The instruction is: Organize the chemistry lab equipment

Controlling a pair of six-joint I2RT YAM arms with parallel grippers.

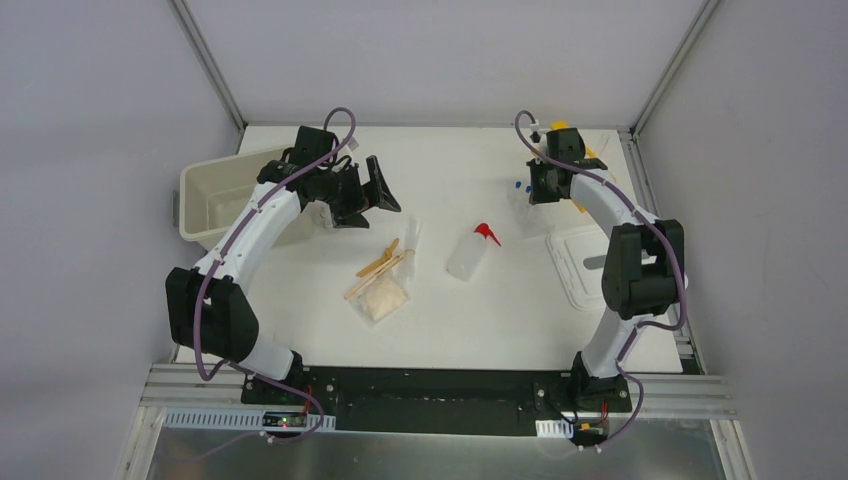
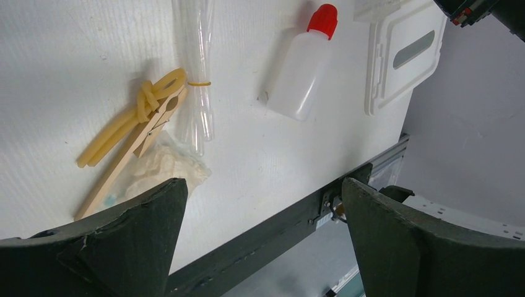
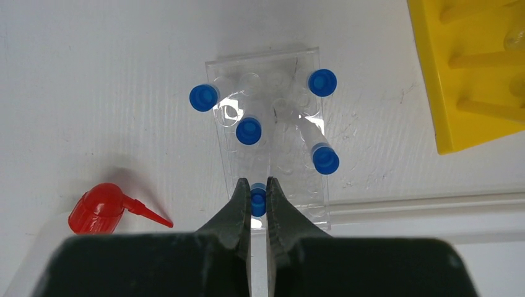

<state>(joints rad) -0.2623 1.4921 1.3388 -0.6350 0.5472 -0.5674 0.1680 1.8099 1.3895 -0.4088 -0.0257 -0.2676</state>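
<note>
Blue-capped tubes [image 1: 518, 185] show as small blue dots at the upper right of the overhead view, just beside the right pincer [image 1: 535, 188]; from up here I cannot tell how its jaws stand. A yellow tube rack [image 1: 560, 128] peeks out behind that arm. Mid-frame on the desk [image 1: 470, 330] a squeeze bottle [image 1: 466, 257] lies on its side, red nozzle toward the upper right. To its left are wooden sticks [image 1: 378, 268], with a beige packet [image 1: 384, 300] just below them. The left pincer [image 1: 368, 195] hangs spread open above the sticks, near a cream bin [image 1: 212, 200] at the left edge. A white lid [image 1: 578, 265] lies flat at the right.

From the left wrist, the two fingers stand wide apart at the bottom corners, nothing between them. Beyond them lie the sticks, knotted tan tubing [image 2: 133, 120] and clear tubes [image 2: 195, 80] bound by a band. The packet is at lower left, the bottle at top centre.

From the right wrist, the pincer is closed on one blue-capped tube [image 3: 258, 199] at bottom centre, over a clear holder [image 3: 278, 179]. Four more blue caps sit on the holder above. The rack fills the upper right corner and the red nozzle sits at lower left.
</note>
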